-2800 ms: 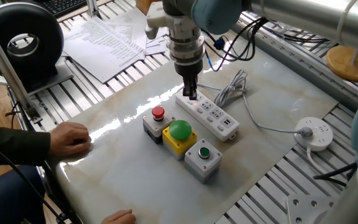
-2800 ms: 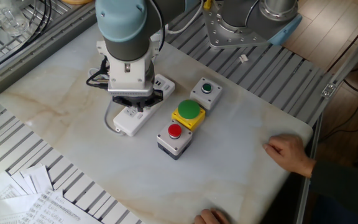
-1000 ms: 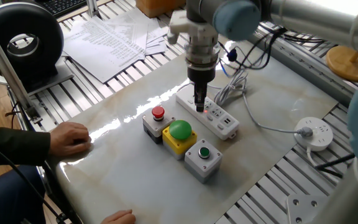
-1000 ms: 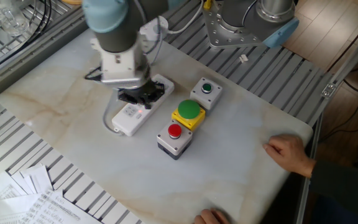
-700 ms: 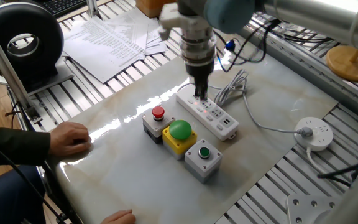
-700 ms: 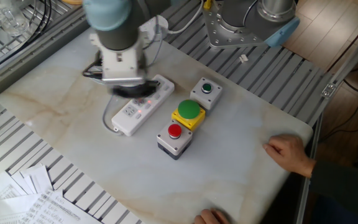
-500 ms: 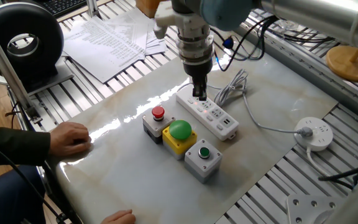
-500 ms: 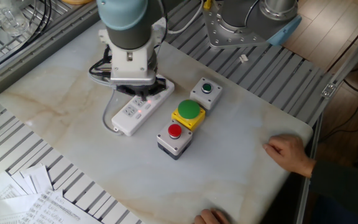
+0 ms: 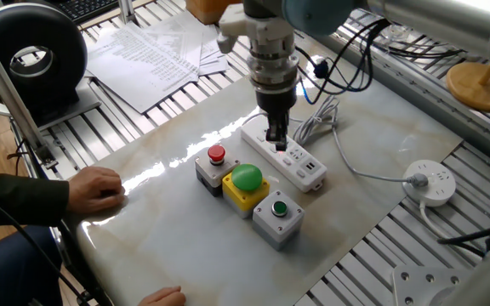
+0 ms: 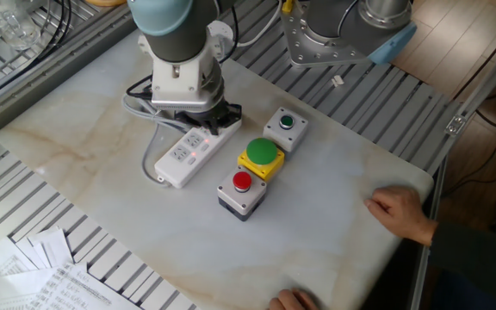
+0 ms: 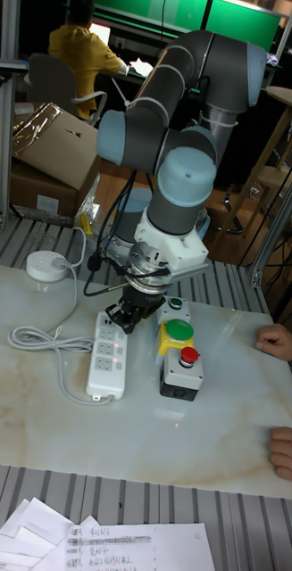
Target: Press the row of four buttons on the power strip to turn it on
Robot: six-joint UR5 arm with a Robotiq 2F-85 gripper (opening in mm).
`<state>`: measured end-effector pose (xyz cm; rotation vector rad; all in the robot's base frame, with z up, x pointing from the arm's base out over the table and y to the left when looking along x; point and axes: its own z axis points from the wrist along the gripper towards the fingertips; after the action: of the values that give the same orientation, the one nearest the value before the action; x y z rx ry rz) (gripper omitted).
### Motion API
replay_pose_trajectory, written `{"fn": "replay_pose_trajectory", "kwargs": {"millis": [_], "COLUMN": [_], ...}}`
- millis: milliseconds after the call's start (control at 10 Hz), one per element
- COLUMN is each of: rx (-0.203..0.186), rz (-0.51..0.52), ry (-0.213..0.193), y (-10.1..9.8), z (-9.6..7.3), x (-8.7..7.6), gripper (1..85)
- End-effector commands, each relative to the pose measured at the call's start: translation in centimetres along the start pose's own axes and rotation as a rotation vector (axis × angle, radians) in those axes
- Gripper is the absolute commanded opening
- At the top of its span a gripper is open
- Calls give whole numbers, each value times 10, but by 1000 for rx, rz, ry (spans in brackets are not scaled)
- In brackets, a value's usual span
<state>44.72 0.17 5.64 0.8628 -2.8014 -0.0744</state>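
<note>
One white power strip (image 9: 284, 155) lies slantwise near the middle of the marble-look table (image 9: 168, 229), and its white cord (image 9: 317, 121) bunches at the strip's far end, toward the upper right of one fixed view. The single arm's end effector (image 9: 276, 138) points straight down with its tip on or just above the strip's face, about midway along its length; its fingers are pressed together. The four buttons (image 10: 193, 149) run in a line along the strip, but they are too small to count surely; in the other fixed view two small red lights glow on the strip's face. Just beside the strip stand three push-button boxes in a row: one grey box with a red button (image 9: 216, 155), one yellow box with a large green dome (image 9: 247, 178), and one grey box with a small green button (image 9: 279, 208). One round white socket puck (image 9: 430, 183) sits well apart at the right edge. Two human hands (image 9: 98, 189) rest at the table's lower left edge.
</note>
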Motion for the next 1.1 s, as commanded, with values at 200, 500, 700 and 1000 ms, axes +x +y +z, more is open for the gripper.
{"fn": "replay_pose_trajectory", "kwargs": {"millis": [200,500,700,1000], "rx": [-49,-76,-64,-121], "rz": [21,32,21,-42], "ry": [-36,-56,-68,-46], "y": [-1,7,2,-16], "z": [25,35,42,17], "x": [4,4,1,6], "gripper": [10,10,10,10]}}
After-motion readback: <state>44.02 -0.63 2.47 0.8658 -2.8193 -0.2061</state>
